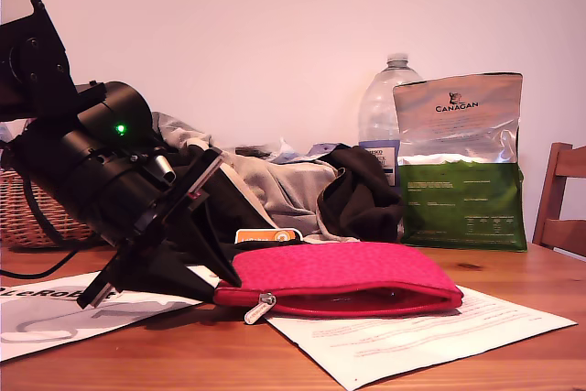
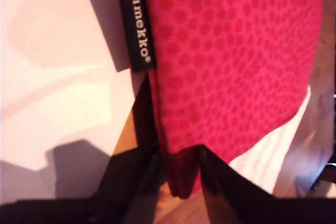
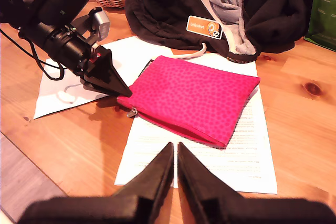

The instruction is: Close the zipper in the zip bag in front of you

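Printed paper sheet (image 1: 412, 336) nearest, flat on wooden table (image 1: 513, 281). Zip bag (image 1: 352, 274) on it, pink-red dotted fabric, zipper (image 1: 366, 304) gaping, silver pull (image 1: 259, 308) at exterior view's left end. My first gripper (image 2: 181, 169) clamped on bag corner beside black label (image 2: 135, 22). My second gripper (image 3: 175, 153) hovers with jaws nearly together, holding nothing. Behind: dark jacket (image 1: 362, 191), water bottle (image 1: 385, 107), green-silver pouch (image 1: 461, 164).

The zip bag (image 1: 343, 274) hides its corner behind my first gripper (image 1: 215, 292); the bottle (image 1: 383, 116) is partly hidden; the chair (image 1: 560, 199) is cut off; the paper's (image 1: 412, 331) print is possibly too blurred to read.
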